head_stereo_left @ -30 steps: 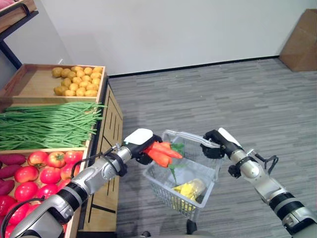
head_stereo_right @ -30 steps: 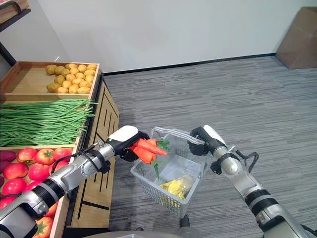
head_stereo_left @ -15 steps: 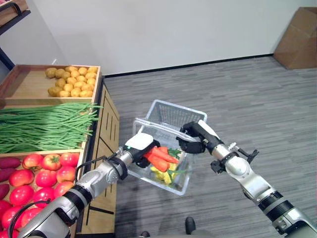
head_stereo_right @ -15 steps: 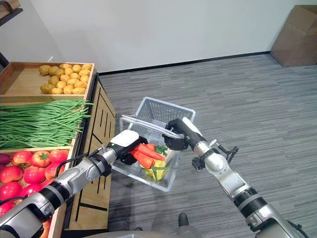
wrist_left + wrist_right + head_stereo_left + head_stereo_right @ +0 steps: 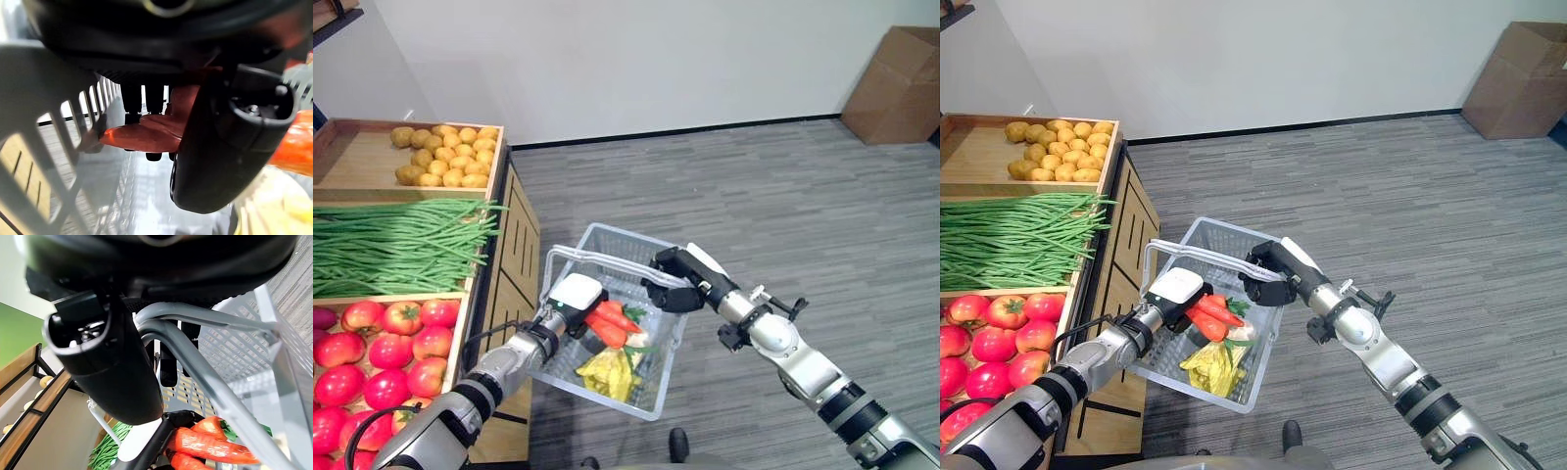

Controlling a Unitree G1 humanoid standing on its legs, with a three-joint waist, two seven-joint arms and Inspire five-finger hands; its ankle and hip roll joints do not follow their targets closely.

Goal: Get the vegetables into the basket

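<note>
Three wooden crates (image 5: 480, 211) along the left: potatoes (image 5: 445, 168) in the far one, long green beans (image 5: 396, 245) in the middle, red tomatoes (image 5: 382, 348) nearest. Beside them, held above the grey carpet, one pale grey mesh basket (image 5: 656, 387) with two thin handles (image 5: 592, 259). Over its near-left part, left hand (image 5: 576, 302) with fingers curled round a bunch of carrots (image 5: 610, 324) — bright orange, tapered, green tops at one end, about three of them, exact count hard to tell. Carrots now down inside the basket, just above one yellow-green vegetable (image 5: 607, 367) lying on the bottom. Left wrist view: fingers (image 5: 146, 105) and thumb pressed against the orange roots, basket wall right beside them. Further right, right hand (image 5: 680, 284) clamped on the handles at the far-right rim, fingers wrapped round both bars — same grip clear in the right wrist view, carrots (image 5: 210, 445) visible below. Far right, by the wall, one cardboard box (image 5: 891, 73). Since a second ago: basket swung in toward the crates, carrots gone from over its rim to inside it.
</note>
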